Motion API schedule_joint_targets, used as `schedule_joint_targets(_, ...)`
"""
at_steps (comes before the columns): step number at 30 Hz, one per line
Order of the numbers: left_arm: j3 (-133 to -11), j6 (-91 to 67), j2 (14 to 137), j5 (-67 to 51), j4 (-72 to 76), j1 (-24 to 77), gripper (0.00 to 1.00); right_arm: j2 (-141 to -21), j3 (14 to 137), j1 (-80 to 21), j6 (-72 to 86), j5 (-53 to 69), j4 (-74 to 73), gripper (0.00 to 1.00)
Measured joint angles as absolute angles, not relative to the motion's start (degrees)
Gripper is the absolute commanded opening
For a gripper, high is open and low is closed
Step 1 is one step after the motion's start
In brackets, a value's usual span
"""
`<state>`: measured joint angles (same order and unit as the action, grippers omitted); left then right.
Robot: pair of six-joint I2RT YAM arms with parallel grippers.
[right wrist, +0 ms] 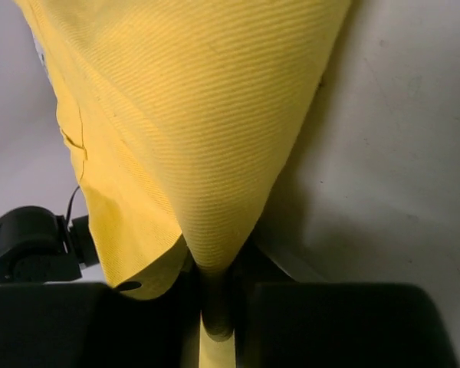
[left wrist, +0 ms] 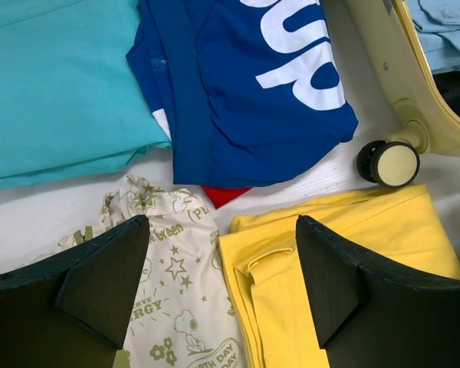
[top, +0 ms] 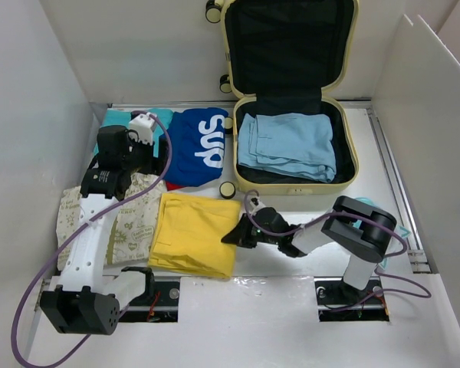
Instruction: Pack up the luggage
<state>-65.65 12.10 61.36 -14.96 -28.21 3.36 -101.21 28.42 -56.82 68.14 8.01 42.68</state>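
the luggage lies open at the far side, a light blue garment inside, beyond both grippers. the folded yellow garment lies just before its front wall. the right gripper is pinched on that garment's right edge. the left gripper hangs open over clothes left of the luggage.

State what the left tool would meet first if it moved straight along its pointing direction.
Probably the folded blue garment with white letters ahead of the open left tool, though depth is unclear.
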Motion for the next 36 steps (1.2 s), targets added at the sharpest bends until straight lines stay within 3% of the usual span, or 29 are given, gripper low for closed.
schedule_joint_targets(4,-65.4,12.1,61.4,-15.0,-28.1,3.4,0.74,-100.4,31.6,-57.1,63.2,8.1,37.6,0.0)
schedule_joint_targets(13,-65.3,12.1,61.3,-14.3,-28.1,3.2,0.74,-96.5,58.9,-61.0,34.0,1.2,-6.0,0.0)
schedule_joint_targets(22,-65.4,12.1,61.3,-13.6,-28.1,1.7,0.74,-99.1,82.4,-59.9,12.6,-6.3,-33.4,0.0)
schedule_joint_targets(31,-69.0,12.6,65.0,-12.0,-27.9,-1.1,0.74,-107.1,103.1,-46.5,1.0,-3.4,-45.7,0.0)
schedule_joint_targets(36,-73.2,13.3,70.7,-10.0,-28.2,-1.6,0.74,-110.6,111.2,-34.9,-0.6,4.5,-48.6,0.0)
